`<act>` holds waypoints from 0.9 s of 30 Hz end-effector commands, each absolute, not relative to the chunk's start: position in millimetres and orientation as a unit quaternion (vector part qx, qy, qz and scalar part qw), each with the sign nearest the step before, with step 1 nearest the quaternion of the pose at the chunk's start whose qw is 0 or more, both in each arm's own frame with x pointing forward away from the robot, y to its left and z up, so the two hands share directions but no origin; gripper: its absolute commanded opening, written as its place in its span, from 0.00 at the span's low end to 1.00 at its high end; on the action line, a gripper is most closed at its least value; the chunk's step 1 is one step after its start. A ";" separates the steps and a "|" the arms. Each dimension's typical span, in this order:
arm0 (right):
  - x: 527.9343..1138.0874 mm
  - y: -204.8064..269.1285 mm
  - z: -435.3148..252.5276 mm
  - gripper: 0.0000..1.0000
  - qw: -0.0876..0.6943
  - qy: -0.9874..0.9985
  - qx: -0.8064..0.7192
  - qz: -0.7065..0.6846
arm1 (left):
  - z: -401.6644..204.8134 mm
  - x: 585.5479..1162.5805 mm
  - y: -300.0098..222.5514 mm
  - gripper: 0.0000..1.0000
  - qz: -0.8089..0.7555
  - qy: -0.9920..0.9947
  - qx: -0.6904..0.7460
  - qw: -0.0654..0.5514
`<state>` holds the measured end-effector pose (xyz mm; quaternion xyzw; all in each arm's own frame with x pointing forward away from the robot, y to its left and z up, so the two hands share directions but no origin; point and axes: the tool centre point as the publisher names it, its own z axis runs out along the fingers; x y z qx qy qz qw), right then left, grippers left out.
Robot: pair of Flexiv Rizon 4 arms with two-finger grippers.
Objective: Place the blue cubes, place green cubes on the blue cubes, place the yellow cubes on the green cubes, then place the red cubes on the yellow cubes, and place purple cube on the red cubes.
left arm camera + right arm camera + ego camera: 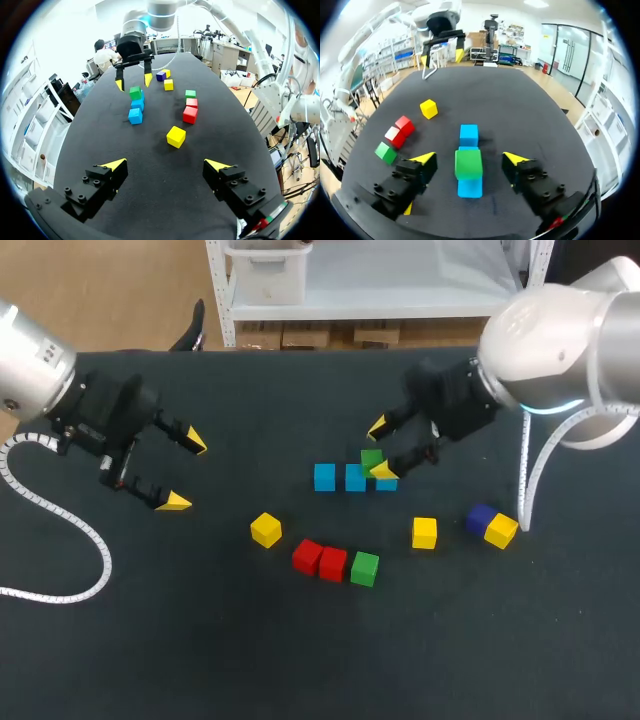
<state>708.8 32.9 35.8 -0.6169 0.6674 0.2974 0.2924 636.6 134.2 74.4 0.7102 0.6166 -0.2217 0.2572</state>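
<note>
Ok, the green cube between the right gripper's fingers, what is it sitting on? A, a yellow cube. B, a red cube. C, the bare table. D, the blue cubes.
D: the green cube sits on top of the row of blue cubes, with the right gripper open around it and not touching its sides.

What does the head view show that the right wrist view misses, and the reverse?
Head view only: the purple cube and the yellow cube beside it. Right wrist view only: the right gripper stands open, with clear gaps either side of the stacked green cube. Both: that green cube on the blue cubes, the red cubes, the loose green cube, the lone yellow cube, the open left gripper.
</note>
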 end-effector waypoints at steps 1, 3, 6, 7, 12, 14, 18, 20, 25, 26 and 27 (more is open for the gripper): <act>707.1 5.8 50.8 1.00 0.304 0.665 -0.607 0.311 | 73.2 636.3 134.8 1.00 -0.222 0.615 0.710 0.260; 706.7 -6.5 58.9 1.00 0.311 0.665 -0.600 0.316 | 73.2 636.3 134.8 1.00 -0.222 0.615 0.710 0.260; 705.4 -28.7 69.3 1.00 0.320 0.666 -0.594 0.318 | 73.2 636.3 134.8 1.00 -0.222 0.615 0.710 0.260; 704.8 -36.6 72.1 1.00 0.321 0.666 -0.593 0.318 | 73.2 636.3 134.8 1.00 -0.222 0.615 0.710 0.260; 701.2 -76.2 85.7 1.00 0.327 0.672 -0.590 0.307 | 73.2 636.3 134.8 1.00 -0.222 0.615 0.710 0.260; 698.5 -89.4 89.0 1.00 0.329 0.674 -0.587 0.305 | 73.2 636.3 134.8 1.00 -0.222 0.615 0.710 0.260; 694.7 -111.8 97.1 1.00 0.333 0.677 -0.581 0.305 | 73.2 636.3 134.8 1.00 -0.222 0.615 0.710 0.260; 694.4 -121.0 101.3 1.00 0.337 0.675 -0.582 0.304 | 73.2 636.3 134.8 1.00 -0.222 0.615 0.710 0.260; 696.3 -137.9 108.3 1.00 0.345 0.670 -0.583 0.304 | 73.2 636.3 134.8 1.00 -0.222 0.615 0.710 0.260; 696.5 -140.0 108.6 1.00 0.345 0.669 -0.583 0.304 | 73.2 636.3 134.8 1.00 -0.222 0.615 0.710 0.260; 696.6 -141.1 108.7 1.00 0.345 0.667 -0.585 0.306 | 73.2 636.3 134.8 1.00 -0.222 0.615 0.710 0.260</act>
